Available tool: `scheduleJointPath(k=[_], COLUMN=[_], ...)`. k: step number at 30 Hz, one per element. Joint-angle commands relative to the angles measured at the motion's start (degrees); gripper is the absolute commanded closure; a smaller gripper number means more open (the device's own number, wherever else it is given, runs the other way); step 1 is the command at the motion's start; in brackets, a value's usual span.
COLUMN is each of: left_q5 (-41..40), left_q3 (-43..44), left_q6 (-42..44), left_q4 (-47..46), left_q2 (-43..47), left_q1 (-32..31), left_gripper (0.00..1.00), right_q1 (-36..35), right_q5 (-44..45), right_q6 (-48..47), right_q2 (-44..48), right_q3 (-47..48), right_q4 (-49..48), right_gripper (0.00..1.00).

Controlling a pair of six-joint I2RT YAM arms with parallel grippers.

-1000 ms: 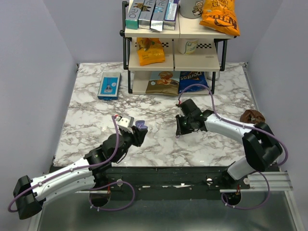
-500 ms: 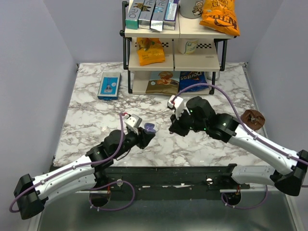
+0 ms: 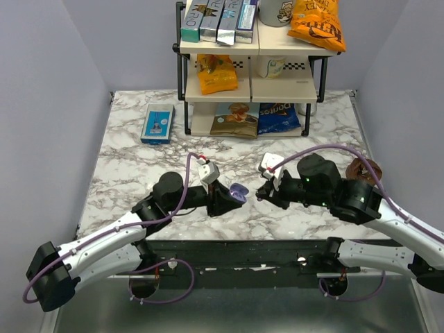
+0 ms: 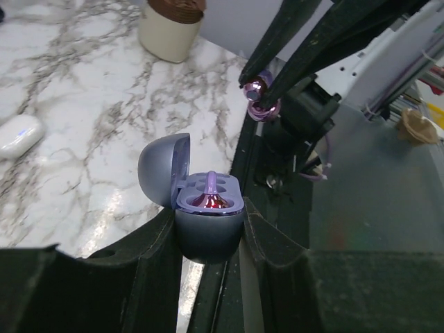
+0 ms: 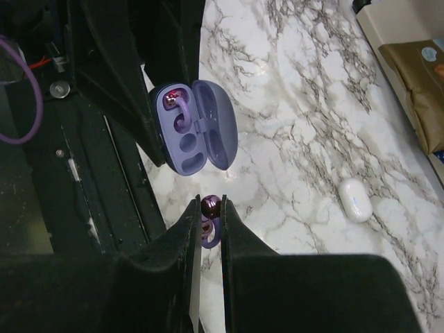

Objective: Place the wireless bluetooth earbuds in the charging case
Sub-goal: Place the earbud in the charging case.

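The charging case [image 3: 238, 192] is a lavender blue-grey oval with its lid open, held off the table near the front edge. My left gripper [image 3: 230, 199] is shut on its lower shell [image 4: 208, 232]. One earbud [image 4: 208, 200] with a shiny red-purple bud sits in one socket; the other socket [image 5: 188, 144] is bare. My right gripper [image 3: 262, 193] is shut on the second purple earbud [image 5: 210, 207], a short gap to the right of the case [image 5: 195, 125]. That earbud also shows in the left wrist view [image 4: 258, 90], between the right fingers.
A white pebble-shaped object [image 5: 355, 200] with a blue light lies on the marble beyond the case. A blue box [image 3: 157, 123] lies at the back left. A shelf rack [image 3: 250, 83] with snack bags stands at the back. A brown-topped cup [image 3: 364, 168] stands at the right.
My left gripper has carried the case to the right, toward the centre front. My right gripper has risen well above the table and now faces the case with the earbud.
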State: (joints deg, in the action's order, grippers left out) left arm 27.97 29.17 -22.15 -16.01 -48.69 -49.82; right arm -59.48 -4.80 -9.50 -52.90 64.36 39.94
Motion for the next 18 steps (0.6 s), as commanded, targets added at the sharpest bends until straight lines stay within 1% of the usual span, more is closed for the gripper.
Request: scheduleJointPath(k=[1,8,9,18], left_q5=[12.45,22.82,24.31,26.35], left_q3=[1.59,2.03,2.12,3.35], left_q6=[1.15,-2.8,-3.5,-7.02], left_q4=[-6.22,-12.37,-14.55,-21.07], left_q2=[-1.41,-5.71,-6.33,-9.06], left_q1=[0.78,2.8,2.89,3.42], left_gripper=[1.0,1.0,1.0,1.0], right_q1=[-2.3,-5.38,-5.73,-8.89], right_q5=[2.16,2.25,2.25,2.86], right_q6=[-2.37,-4.48,-4.74,-5.01], right_q2=[2.28,3.77,3.95,4.39], right_q3=[-0.99,-0.9,-0.99,-2.83], right_q4=[0.4,1.1,1.28,-0.13], right_gripper=[0.99,0.99,0.99,0.99])
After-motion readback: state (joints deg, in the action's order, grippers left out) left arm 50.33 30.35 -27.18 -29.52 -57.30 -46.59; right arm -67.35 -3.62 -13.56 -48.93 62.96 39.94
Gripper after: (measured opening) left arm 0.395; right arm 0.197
